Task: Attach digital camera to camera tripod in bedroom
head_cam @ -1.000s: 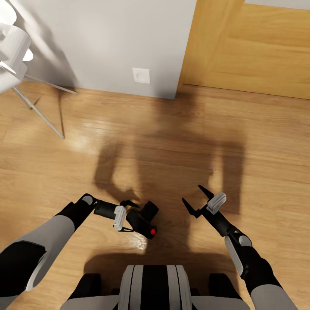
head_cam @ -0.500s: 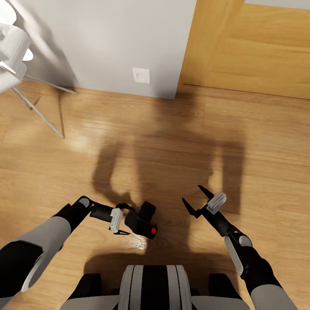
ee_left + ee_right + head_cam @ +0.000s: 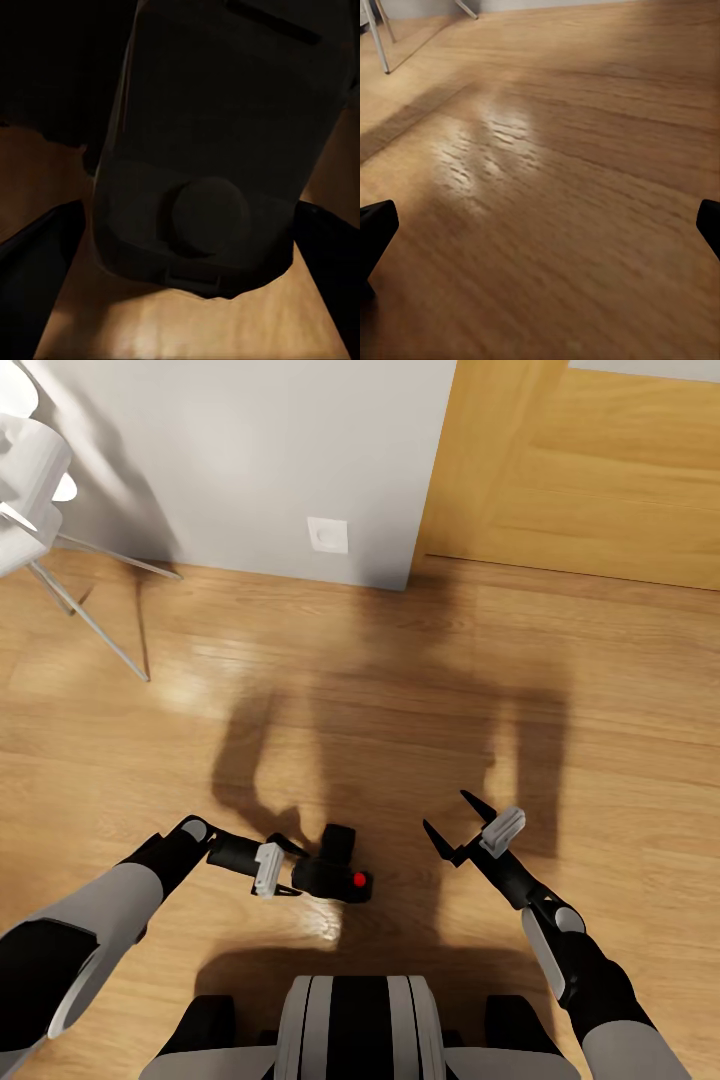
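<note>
Low in the middle of the head view, our left pincer (image 3: 292, 870) grips the digital camera (image 3: 338, 865) above the wood floor (image 3: 400, 690). At lower right, our right pincer (image 3: 452, 823) hangs released with nothing in it.

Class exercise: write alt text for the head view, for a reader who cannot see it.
The left gripper holds a small black digital camera with a red button just above a light wood floor, while the right gripper hangs open and empty. Ahead stand a white wall and a wooden door.
</note>
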